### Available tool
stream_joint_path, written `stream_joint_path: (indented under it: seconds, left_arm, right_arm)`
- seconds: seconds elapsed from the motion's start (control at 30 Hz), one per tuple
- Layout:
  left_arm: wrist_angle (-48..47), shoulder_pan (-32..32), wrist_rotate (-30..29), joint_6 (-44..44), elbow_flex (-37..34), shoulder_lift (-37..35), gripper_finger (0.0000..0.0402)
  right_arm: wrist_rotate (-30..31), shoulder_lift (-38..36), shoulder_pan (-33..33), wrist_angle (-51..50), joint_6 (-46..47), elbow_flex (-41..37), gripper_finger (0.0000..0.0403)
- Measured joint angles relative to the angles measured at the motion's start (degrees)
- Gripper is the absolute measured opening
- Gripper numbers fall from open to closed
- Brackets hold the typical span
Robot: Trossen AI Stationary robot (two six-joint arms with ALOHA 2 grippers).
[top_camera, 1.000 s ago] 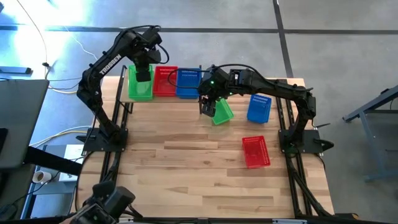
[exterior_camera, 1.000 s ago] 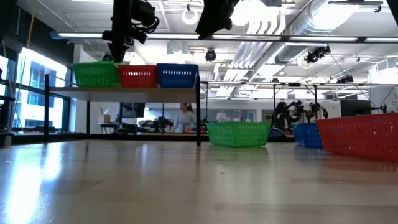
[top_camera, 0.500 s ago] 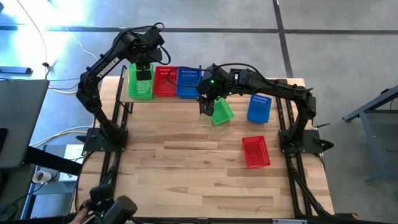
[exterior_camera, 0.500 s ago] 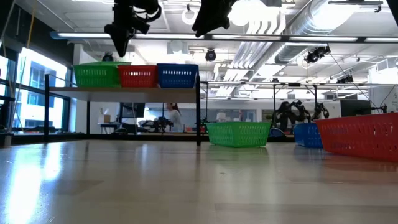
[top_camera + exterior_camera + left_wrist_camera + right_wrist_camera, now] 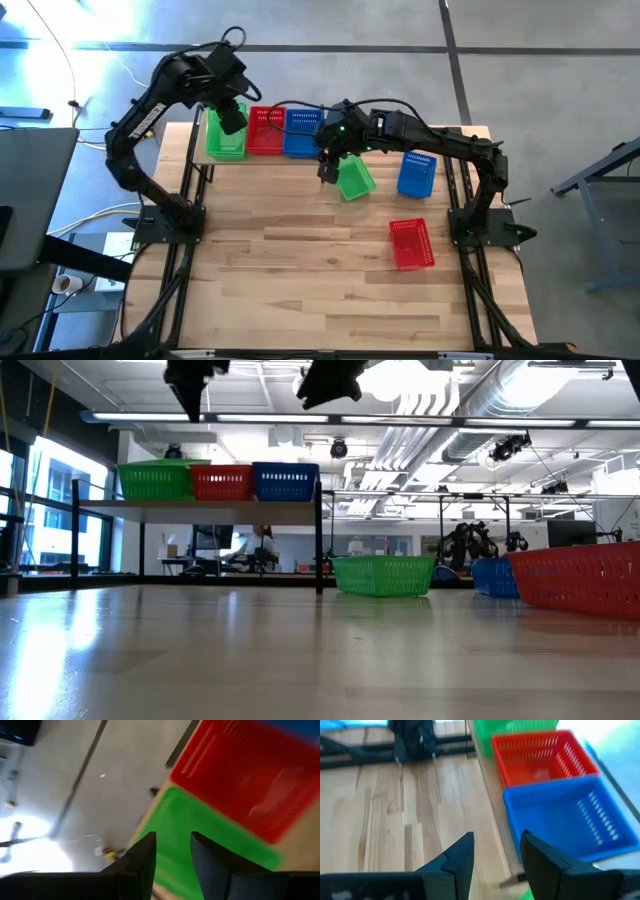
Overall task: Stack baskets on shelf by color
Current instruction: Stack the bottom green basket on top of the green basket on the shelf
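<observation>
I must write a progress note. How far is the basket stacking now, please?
Done: the shelf carries green, red and blue baskets side by side. In hand: nothing; the left gripper hangs empty above the shelf's green basket, and the right gripper hovers empty beside the loose green basket. Left: that one, the blue basket and the red basket on the table.

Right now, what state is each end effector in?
Left end effector: open, empty, above the green basket on the shelf.
Right end effector: open, empty.
</observation>
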Motion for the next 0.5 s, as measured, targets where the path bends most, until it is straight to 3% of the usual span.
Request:
stream_joint_path:
  seconds: [0.23,0.5]
  left_arm:
    - [0.0,-5.46,7.96,-13.86,0.0,-6.08,0.0113]
    - [-0.02,-15.75,6.71,-25.01,0.0,-14.59,0.0113]
  right_arm:
    - [-0.03,0.0,-0.02,9.53,0.0,-0.01,0.0146]
    - [-0.76,0.0,-0.02,19.85,0.02,-0.01,0.0146]
